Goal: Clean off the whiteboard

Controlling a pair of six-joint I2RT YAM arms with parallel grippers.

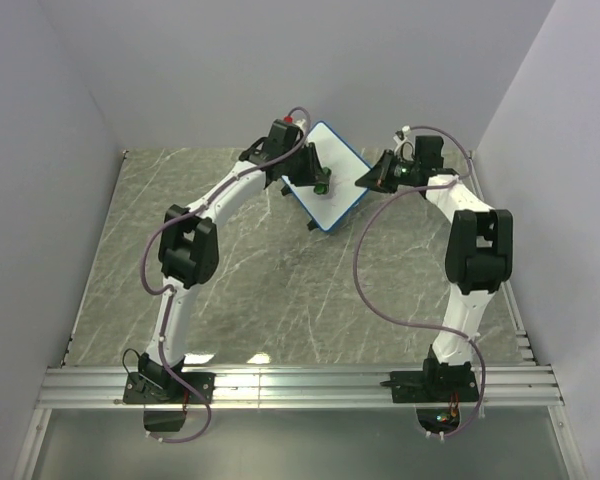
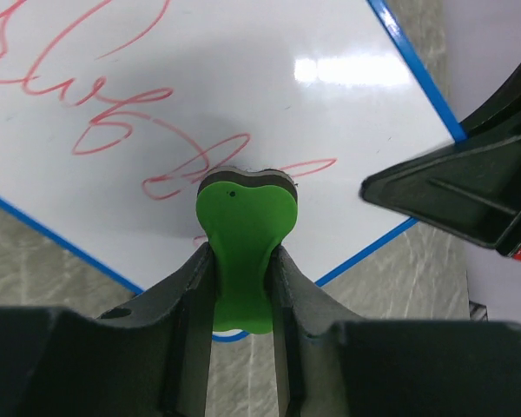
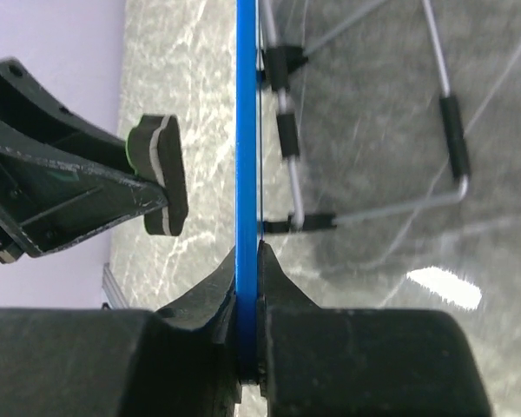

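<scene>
Grey marble counter (image 1: 280, 290), walled left, back and right, open stretch toward the near edge. At far centre, between both arms: whiteboard (image 1: 340, 160), white face with red scribbles, thin blue rim, wire stand (image 3: 452, 126) behind. Right tool (image 3: 247, 261) clenched on the blue rim. Left tool (image 2: 241, 261) grasping green eraser (image 2: 241, 226), pad just short of the face, near a lower corner.
</scene>
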